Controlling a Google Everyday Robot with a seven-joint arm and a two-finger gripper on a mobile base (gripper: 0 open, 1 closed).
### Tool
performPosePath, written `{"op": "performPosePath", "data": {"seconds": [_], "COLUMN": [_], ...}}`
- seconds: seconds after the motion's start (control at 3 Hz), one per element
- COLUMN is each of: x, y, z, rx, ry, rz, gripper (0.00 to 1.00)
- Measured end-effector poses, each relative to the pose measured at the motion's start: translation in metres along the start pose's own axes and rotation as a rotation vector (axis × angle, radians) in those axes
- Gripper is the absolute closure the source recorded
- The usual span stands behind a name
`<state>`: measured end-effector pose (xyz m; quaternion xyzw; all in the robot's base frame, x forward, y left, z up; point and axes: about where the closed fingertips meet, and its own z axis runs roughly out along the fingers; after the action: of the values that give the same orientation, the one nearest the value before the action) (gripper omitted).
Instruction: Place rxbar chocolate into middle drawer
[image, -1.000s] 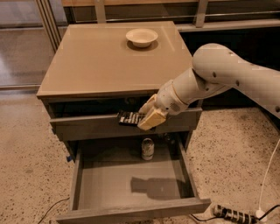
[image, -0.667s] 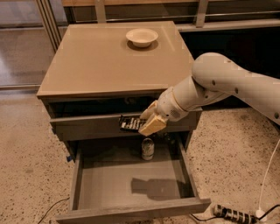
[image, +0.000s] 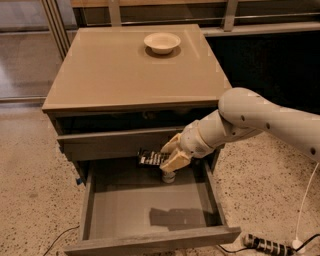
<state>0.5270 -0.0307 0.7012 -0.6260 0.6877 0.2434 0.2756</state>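
My gripper (image: 168, 156) is shut on the rxbar chocolate (image: 151, 158), a flat black bar with white lettering that sticks out to the left of the tan fingers (image: 175, 162). The bar hangs above the back of the middle drawer (image: 125, 202), which is pulled wide open and shows its flat grey floor. The gripper's shadow falls on that floor near the front. The white arm reaches in from the right.
A small upright can (image: 168, 177) stands at the back of the open drawer, just below the gripper. The drawer above shows a flat grey front (image: 110, 144). A cream bowl (image: 162, 42) sits on the cabinet top (image: 125, 75). A power strip (image: 267, 245) and cables lie on the floor.
The gripper has moved down with the bar, from in front of the upper drawer's front panel to just below it, over the back of the open drawer.
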Motion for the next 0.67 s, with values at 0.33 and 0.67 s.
{"op": "performPosePath", "data": {"seconds": [0.33, 0.67], "x": [0.009, 0.022], "y": [0.003, 0.009], "z": [0.013, 0.035], "rx": [-0.007, -0.017], "ry": [0.005, 0.002], "rz": [0.014, 0.03], "gripper": [1.0, 1.0]}}
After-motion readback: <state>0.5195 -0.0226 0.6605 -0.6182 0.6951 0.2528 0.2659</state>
